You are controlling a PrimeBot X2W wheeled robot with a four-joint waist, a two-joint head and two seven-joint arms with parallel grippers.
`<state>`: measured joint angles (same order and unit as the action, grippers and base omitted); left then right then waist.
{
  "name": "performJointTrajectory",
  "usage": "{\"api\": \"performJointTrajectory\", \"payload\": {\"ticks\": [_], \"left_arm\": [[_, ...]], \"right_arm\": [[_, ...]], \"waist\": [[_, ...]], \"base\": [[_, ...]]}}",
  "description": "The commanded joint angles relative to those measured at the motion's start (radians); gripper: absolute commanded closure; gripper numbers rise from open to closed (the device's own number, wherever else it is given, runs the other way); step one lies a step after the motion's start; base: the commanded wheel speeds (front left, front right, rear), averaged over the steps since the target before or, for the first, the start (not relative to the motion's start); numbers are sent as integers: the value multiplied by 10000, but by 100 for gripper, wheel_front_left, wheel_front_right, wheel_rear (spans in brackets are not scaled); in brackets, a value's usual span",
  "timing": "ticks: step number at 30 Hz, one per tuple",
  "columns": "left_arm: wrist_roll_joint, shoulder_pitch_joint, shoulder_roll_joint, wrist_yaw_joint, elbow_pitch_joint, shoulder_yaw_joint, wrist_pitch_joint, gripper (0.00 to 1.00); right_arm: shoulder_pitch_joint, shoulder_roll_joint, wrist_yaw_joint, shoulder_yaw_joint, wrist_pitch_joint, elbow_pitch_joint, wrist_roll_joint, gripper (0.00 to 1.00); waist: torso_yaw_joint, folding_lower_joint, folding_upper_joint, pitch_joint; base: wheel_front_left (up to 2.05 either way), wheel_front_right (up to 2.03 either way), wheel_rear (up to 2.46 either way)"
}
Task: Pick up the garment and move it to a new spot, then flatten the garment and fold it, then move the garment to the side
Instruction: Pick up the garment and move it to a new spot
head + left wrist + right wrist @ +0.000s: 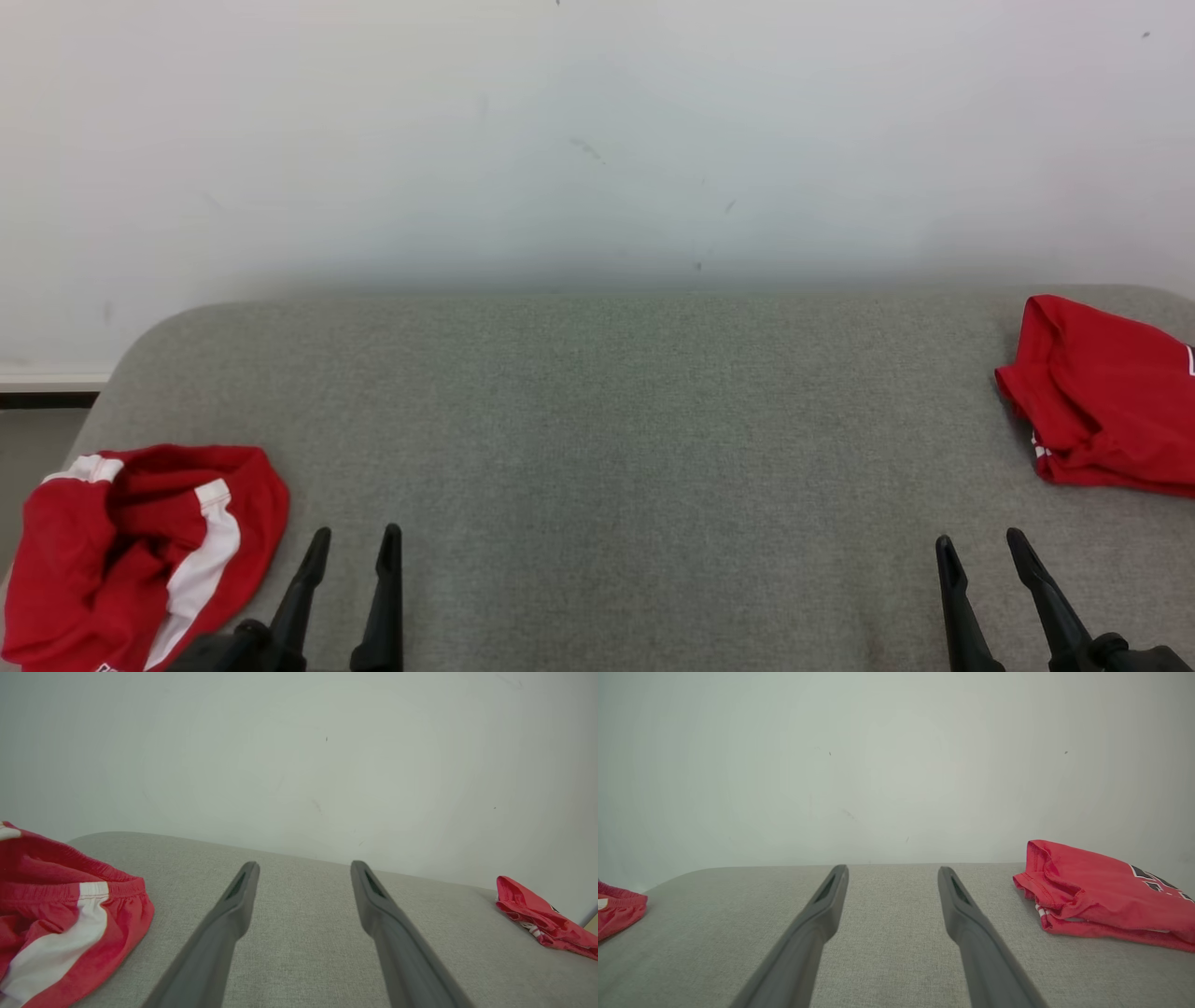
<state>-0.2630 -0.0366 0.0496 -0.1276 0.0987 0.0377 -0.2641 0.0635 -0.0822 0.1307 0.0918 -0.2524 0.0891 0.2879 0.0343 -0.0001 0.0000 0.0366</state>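
Grey padded tabletop (597, 420); crumpled red garment (140, 551) at eight o'clock looks soft, light, floppy, so pinch its elastic waistband; left gripper (357, 530) and right gripper (977, 536) fingers apart, empty

The crumpled garment (140, 551) is red with a white stripe; the folded garment (1106, 392) is red with black-and-white markings; the padded surface (597, 420) is flecked grey; the wall (597, 140) is off-white; the left gripper (357, 532) and right gripper (978, 538) are black.

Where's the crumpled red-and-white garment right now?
In the head view, the crumpled garment lies at the near-left corner of the grey surface, just left of the open left gripper, untouched.
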Motion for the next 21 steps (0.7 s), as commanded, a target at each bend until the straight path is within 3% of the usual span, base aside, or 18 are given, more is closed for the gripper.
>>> {"api": "performJointTrajectory", "payload": {"ticks": [1,10,21], "left_arm": [[-26,89,24,-41,6,-23,3,0],[244,203,27,205,63,-326,3,0],[306,310,28,303,143,-581,3,0]], "right_arm": [[-133,-15,-2,32,-35,41,35,0],[-216,-11,-2,299,-44,194,174,0],[-265,18,-2,657,-104,379,359,0]], "waist": [[-4,1,0,-16],[-330,1,0,-56],[-1892,1,0,-126]], "base": [[0,0,0],[0,0,0],[0,0,0]]}}
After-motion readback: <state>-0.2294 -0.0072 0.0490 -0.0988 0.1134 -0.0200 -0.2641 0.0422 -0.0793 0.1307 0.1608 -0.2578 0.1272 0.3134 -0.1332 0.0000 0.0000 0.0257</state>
